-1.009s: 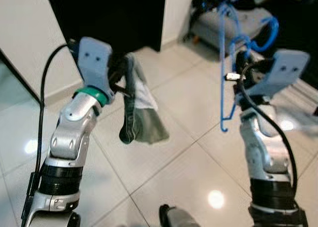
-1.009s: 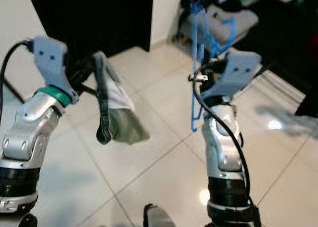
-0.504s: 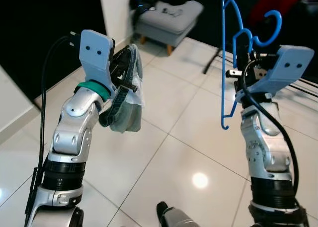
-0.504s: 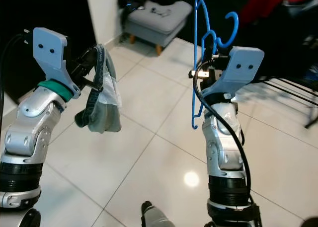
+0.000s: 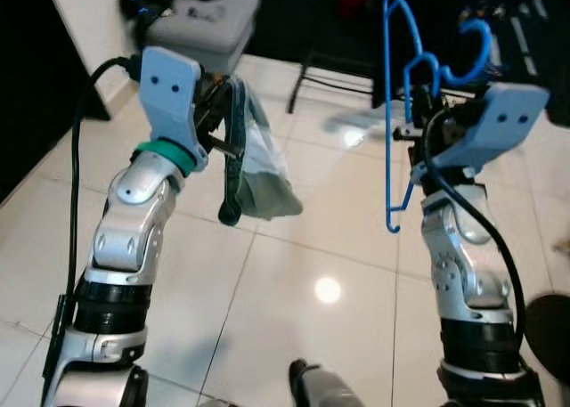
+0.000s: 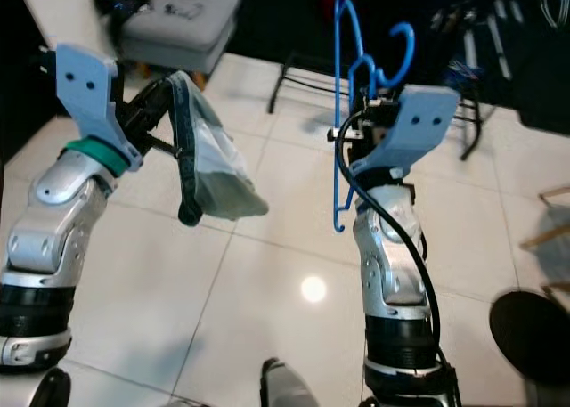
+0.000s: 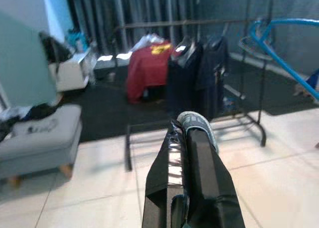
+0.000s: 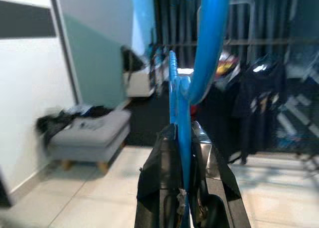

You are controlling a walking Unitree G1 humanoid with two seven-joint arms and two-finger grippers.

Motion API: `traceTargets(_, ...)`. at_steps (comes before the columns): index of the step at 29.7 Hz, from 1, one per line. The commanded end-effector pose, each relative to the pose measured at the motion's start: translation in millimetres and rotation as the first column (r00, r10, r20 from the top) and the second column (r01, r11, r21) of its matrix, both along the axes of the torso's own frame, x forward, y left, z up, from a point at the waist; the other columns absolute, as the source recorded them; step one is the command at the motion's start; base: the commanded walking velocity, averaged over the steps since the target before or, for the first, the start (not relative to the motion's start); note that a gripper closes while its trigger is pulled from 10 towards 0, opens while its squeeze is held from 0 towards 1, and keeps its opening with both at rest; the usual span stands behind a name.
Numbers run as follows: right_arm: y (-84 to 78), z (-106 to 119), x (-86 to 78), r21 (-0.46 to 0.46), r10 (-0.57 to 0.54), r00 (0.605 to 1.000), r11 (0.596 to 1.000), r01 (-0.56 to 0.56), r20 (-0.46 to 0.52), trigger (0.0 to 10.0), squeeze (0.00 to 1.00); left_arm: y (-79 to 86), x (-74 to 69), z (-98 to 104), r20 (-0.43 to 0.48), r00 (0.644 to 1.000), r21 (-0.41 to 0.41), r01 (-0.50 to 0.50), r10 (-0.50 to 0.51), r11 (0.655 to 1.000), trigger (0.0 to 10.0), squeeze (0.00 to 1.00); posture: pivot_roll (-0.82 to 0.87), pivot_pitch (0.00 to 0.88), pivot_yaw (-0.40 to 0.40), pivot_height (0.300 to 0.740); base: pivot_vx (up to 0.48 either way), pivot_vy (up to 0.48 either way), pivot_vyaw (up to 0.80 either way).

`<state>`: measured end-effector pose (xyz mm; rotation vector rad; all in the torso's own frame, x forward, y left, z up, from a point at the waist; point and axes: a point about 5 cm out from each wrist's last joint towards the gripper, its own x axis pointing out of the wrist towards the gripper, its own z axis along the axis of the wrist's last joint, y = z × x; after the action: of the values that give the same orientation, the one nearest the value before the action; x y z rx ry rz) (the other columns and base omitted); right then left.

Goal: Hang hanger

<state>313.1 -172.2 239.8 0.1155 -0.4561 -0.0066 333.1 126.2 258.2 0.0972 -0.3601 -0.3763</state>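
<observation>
While both arms are raised over the tiled floor [image 5: 294, 273], we note the right gripper [image 5: 426, 113] clamped on the blue plastic hanger [image 5: 396, 104], whose hook rises above its fingers. Our left gripper [image 5: 223, 122] pinches a grey-green garment [image 5: 258, 180] that droops below it. Ahead of the grippers stands a clothes rack [image 7: 199, 26] with dark garments.

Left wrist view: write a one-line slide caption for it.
Left gripper clamps a grey-green garment, facing a clothes rack hung with red and dark clothes.
</observation>
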Motion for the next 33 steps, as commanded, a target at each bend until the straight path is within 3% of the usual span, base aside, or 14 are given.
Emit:
traceTargets(1,6.2,1.9,-0.9,-0.007,0.017,1.0,1.0,-0.017,0.012,10.0,0.0,5.5,-0.4,1.6,0.012,1.0,-0.004,-0.011,0.011,1.0,10.0,0.0,-0.08,0.067,0.05,0.74,0.48,0.0,0.0)
traceTargets(4,5.8,1.6,-0.5,-0.001,0.018,1.0,1.0,-0.018,0.01,10.0,0.0,4.7,0.0,1.7,0.015,1.0,-0.005,-0.007,0.007,1.0,10.0,0.0,-0.08,0.067,0.049,0.74,0.48,0.0,0.0)
traceTargets(20,4.8,2.3,-0.3,0.004,0.014,1.0,1.0,-0.014,0.009,10.0,0.0,3.6,0.7,1.8,0.021,1.0,-0.007,0.002,-0.002,1.0,10.0,0.0,-0.08,0.07,0.051,0.74,0.48,0.0,-0.8)
traceTargets(33,4.1,2.8,0.4,-0.004,0.008,1.0,1.0,-0.008,0.012,10.0,0.0,1.8,1.5,2.6,0.024,1.0,-0.01,0.009,-0.009,1.0,10.0,0.0,-0.09,0.067,0.051,0.74,0.48,0.0,0.0)
